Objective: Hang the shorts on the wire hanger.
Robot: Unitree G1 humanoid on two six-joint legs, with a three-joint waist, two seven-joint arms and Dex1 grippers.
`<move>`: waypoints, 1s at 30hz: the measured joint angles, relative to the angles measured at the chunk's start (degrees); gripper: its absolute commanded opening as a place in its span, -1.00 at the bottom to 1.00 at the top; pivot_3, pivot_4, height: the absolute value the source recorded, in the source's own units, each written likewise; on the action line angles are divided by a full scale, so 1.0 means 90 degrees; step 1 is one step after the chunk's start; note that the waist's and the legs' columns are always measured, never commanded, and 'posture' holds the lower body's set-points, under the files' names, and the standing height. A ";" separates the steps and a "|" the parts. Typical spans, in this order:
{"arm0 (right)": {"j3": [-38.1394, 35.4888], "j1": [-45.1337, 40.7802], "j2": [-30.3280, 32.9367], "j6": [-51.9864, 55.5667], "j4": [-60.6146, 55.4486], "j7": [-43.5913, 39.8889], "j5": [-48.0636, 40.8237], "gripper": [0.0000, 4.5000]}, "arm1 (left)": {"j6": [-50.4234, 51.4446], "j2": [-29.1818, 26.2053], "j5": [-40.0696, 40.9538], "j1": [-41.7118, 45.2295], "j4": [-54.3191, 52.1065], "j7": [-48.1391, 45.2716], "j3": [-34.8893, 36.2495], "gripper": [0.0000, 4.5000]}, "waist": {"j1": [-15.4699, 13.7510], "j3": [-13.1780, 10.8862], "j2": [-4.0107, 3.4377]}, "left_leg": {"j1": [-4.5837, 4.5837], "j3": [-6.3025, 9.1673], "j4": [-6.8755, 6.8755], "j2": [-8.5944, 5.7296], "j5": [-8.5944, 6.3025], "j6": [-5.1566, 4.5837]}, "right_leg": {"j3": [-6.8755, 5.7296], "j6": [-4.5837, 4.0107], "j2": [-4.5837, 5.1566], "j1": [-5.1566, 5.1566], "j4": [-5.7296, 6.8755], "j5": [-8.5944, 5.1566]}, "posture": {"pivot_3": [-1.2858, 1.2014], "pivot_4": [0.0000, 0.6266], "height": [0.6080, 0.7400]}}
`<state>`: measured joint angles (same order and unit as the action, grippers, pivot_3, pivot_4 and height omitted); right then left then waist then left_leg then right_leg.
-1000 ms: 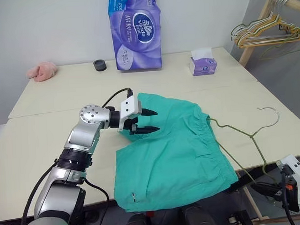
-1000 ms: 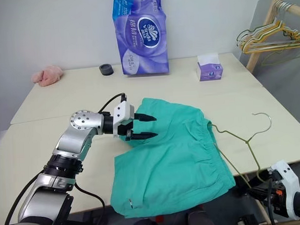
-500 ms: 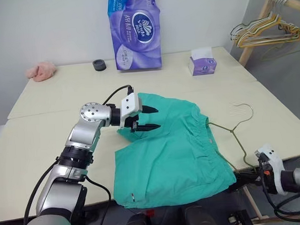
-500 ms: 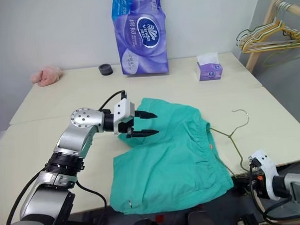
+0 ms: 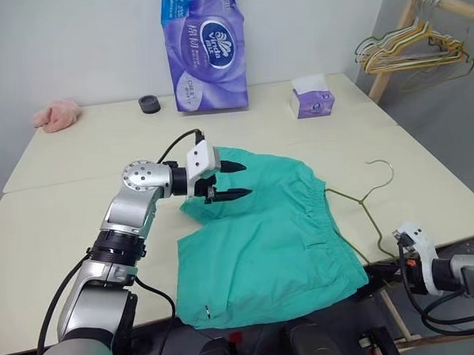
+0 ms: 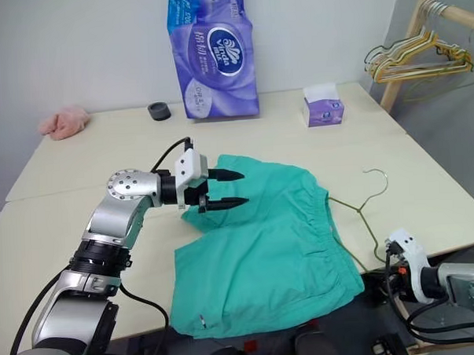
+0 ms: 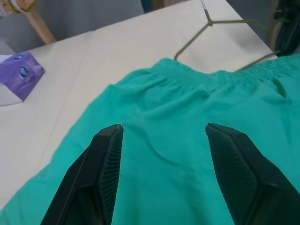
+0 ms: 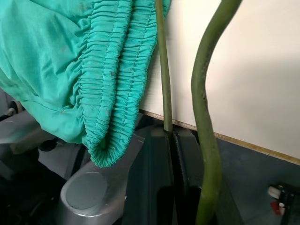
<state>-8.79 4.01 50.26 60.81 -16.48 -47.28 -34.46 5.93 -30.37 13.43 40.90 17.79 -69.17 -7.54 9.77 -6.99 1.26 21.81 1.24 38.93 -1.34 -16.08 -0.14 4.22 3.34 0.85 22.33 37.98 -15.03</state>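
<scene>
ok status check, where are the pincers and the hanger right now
Left pincer open, hovering over the shorts. Right pincer shut on the wire hanger at the table edge. Nothing in the way.

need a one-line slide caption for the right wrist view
Right hand shut on the thin grey-bronze wire hanger at the cream table's edge, beside the teal-green cloth shorts' gathered waistband.

a pale cream bench point(image 5: 79, 161), made of two tops joined along a seam, was set against a plain light grey wall point(image 5: 74, 43). a wooden rack point(image 5: 396, 37) was seen at the right, before a darker grey wall point(image 5: 447, 113).
</scene>
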 measured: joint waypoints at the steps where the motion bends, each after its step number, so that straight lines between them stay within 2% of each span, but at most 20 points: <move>1: 0.0075 -0.0125 -0.0015 0.0061 0.0000 0.0042 0.0008 -1.00 | 0.0061 0.0080 0.0031 0.0047 0.0010 0.0042 0.0049 0.32 | 0.0049 -0.0005 0.0006 | 0.0002 -0.0006 0.0001 0.0000 0.0000 0.0000 | 0.0005 -0.0002 0.0000 0.0006 0.0000 0.0007 | -0.12 -0.74 1.00; 5: 0.0152 -0.0361 -0.0060 0.0310 -0.0128 0.0106 -0.0066 -1.00 | 0.0261 0.0237 0.0153 0.0299 0.0014 0.0157 0.0087 0.32 | 0.0234 -0.0008 0.0009 | 0.0012 -0.0020 -0.0003 0.0000 0.0000 -0.0001 | 0.0024 -0.0001 -0.0004 0.0032 0.0009 0.0011 | -0.12 -0.75 1.00; 8: -0.0155 -0.0724 0.0144 0.0418 -0.0637 -0.0184 -0.0579 -1.00 | 0.0286 0.0277 0.0186 0.0328 0.0024 0.0182 0.0115 0.32 | 0.0310 -0.0001 -0.0017 | 0.0015 -0.0026 -0.0010 0.0000 -0.0001 -0.0002 | 0.0035 0.0000 -0.0009 0.0045 0.0019 0.0011 | -0.12 -0.74 1.00; 10: -0.0467 -0.0860 0.0704 0.0418 -0.1104 -0.0523 -0.0866 -1.00 | 0.0290 0.0259 0.0194 0.0330 0.0022 0.0175 0.0121 0.32 | 0.0231 0.0009 -0.0025 | 0.0022 0.0006 -0.0016 0.0000 -0.0005 -0.0008 | 0.0007 0.0012 -0.0009 0.0031 0.0004 0.0002 | -0.12 -0.74 1.00; 13: -0.0588 -0.0783 0.1123 0.0418 -0.1176 -0.0728 -0.0929 -1.00 | 0.0297 0.0198 0.0194 0.0282 0.0022 0.0180 0.0135 0.32 | 0.0067 0.0012 -0.0003 | 0.0045 0.0034 -0.0014 -0.0002 -0.0006 -0.0007 | -0.0008 -0.0013 0.0000 0.0030 -0.0010 0.0015 | -0.12 -0.74 1.00; 19: -0.0523 -0.0842 0.1164 0.0424 -0.1069 -0.0720 -0.0931 -1.00 | 0.0381 0.0198 0.0203 0.0264 -0.0006 0.0238 0.0135 0.32 | -0.0202 0.0012 -0.0003 | 0.0062 0.0029 0.0003 -0.0019 -0.0007 -0.0012 | -0.0010 -0.0016 0.0021 0.0038 -0.0008 0.0020 | -0.13 -0.74 1.00; 25: 0.0058 -0.1117 0.1109 0.0303 -0.0841 -0.0548 -0.0665 -1.00 | 0.0482 0.0201 0.0262 0.0254 -0.0030 0.0241 0.0138 0.32 | -0.0210 0.0012 -0.0004 | 0.0057 0.0026 0.0006 -0.0018 -0.0005 -0.0012 | -0.0012 -0.0023 0.0021 0.0038 0.0000 0.0024 | -0.12 -0.74 1.00; 28: 0.0261 -0.1431 0.1083 -0.0020 -0.0760 -0.0502 -0.0415 -1.00 | 0.0754 0.0166 0.0359 0.0268 -0.0027 0.0163 0.0138 0.56 | -0.0175 0.0011 -0.0005 | 0.0051 0.0017 0.0005 -0.0017 -0.0005 -0.0012 | -0.0015 -0.0023 0.0020 0.0041 0.0004 0.0024 | -0.12 -0.75 1.00; 30: 0.0391 -0.1618 0.1147 -0.0247 -0.0785 -0.0524 -0.0229 -1.00 | 0.0865 0.0102 0.0383 0.0344 0.0021 0.0103 0.0151 0.80 | -0.0187 0.0011 -0.0005 | 0.0053 0.0020 0.0005 -0.0015 -0.0005 -0.0012 | -0.0017 -0.0023 0.0018 0.0043 0.0004 0.0024 | -0.12 -0.76 1.00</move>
<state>-5.27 -10.55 60.58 58.58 -23.54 -52.00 -36.52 13.72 -29.45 16.87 43.99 17.98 -68.24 -6.18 8.09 -6.89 1.21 22.29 1.41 38.97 -1.48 -16.13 -0.26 4.06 3.13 1.01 22.72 38.02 -14.82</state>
